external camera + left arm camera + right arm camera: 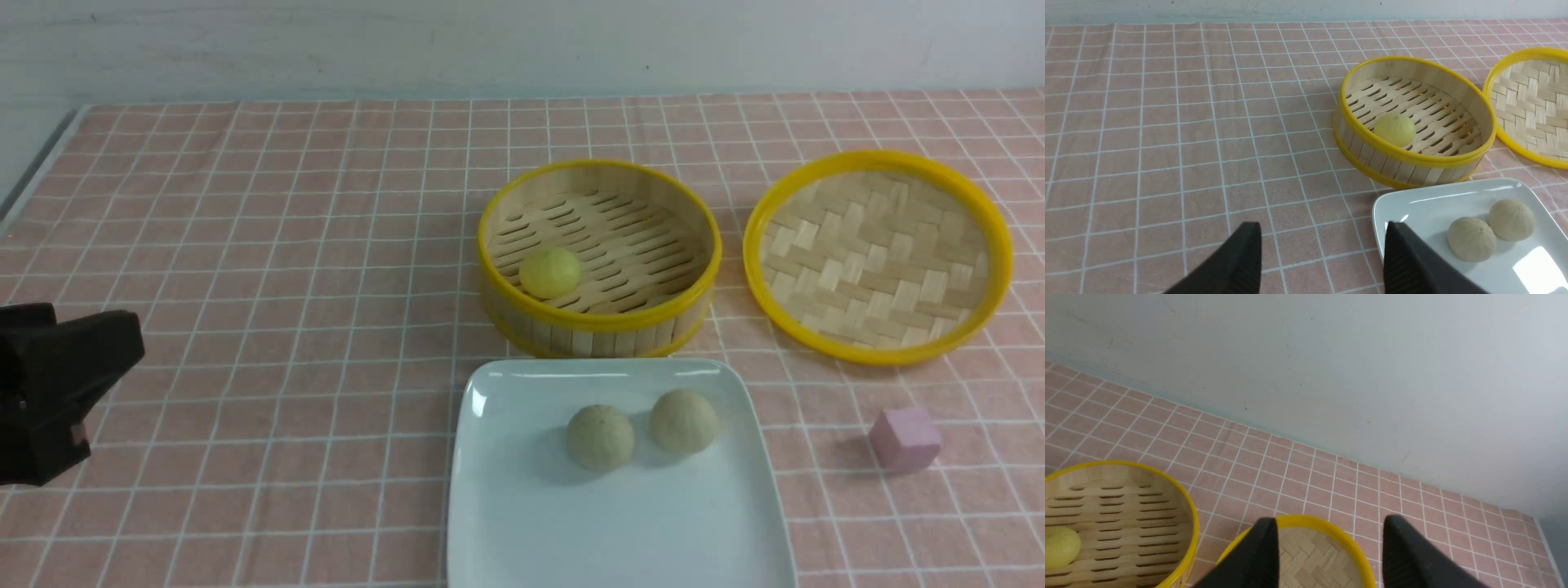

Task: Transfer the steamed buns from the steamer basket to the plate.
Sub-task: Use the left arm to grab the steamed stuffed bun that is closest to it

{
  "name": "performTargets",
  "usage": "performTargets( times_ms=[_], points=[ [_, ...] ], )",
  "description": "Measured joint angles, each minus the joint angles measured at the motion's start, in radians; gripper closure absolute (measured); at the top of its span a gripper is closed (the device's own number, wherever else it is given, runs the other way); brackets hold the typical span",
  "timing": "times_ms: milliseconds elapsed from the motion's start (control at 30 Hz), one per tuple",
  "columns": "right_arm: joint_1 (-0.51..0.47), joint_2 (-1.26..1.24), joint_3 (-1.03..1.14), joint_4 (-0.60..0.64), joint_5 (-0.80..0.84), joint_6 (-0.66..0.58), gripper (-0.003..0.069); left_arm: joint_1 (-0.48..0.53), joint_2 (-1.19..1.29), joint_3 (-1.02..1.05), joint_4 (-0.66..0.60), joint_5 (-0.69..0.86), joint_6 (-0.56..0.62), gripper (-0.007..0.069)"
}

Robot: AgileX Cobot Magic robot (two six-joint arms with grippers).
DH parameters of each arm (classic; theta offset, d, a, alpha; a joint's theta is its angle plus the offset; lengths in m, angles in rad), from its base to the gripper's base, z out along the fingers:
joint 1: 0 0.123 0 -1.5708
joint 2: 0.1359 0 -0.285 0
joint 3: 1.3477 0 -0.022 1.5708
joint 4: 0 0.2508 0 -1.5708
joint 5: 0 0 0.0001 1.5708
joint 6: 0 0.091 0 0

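Note:
A pale yellow steamed bun lies alone on the slatted floor of the steamer basket, towards its left side. Two beige steamed buns rest side by side on the white plate just in front of the basket. My left gripper is open and empty. It hangs well above the cloth, left of the plate's near corner, and shows at the front view's left edge. My right gripper is open with nothing between its fingers, high up, short of the woven lid. It does not show in the front view.
A shallow yellow-rimmed woven bamboo lid lies right of the basket. In front of the lid, right of the plate, sits a small pink cube. A pink checked cloth covers the table, and a pale wall runs along the back.

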Motion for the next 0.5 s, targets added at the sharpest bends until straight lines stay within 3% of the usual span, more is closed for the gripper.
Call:
performTargets(
  times_ms=[500],
  points=[
    [0.0, -0.267, 0.0, 0.186, 0.313, -0.122, 0.0344, 0.0, 0.0, 0.0, 0.0, -0.002, 0.0, 0.0204]
  ],
)
